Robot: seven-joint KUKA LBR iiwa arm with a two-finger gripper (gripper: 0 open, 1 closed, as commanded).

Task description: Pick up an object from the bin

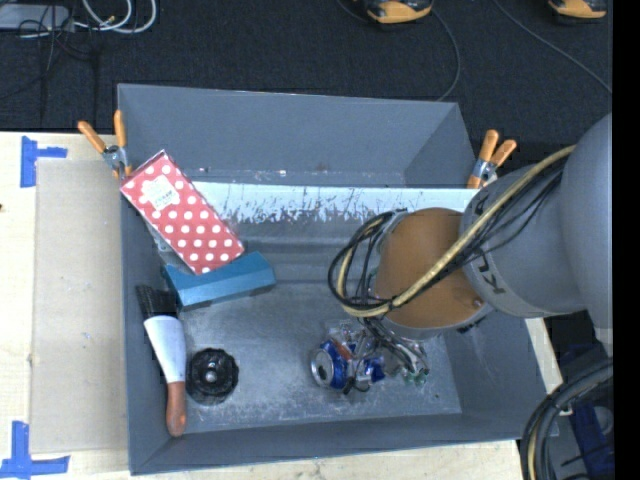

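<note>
Gripper: low over the bin floor, front right, under the orange cover.
Grip: cannot tell whether wide, narrow or holding.
Can: crushed, blue, front middle, right at the gripper.
View's left side: dotted box, blue block, brush, black cap.

Dark carpet floor stretches along the top, crossed by loose cables and yellow-black devices.

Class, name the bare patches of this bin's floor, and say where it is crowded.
Bare: the floor between the black knob and the crushed blue can, and the strip below the back wall right of the dotted box. Crowded: the left side, and round the hand.
</note>
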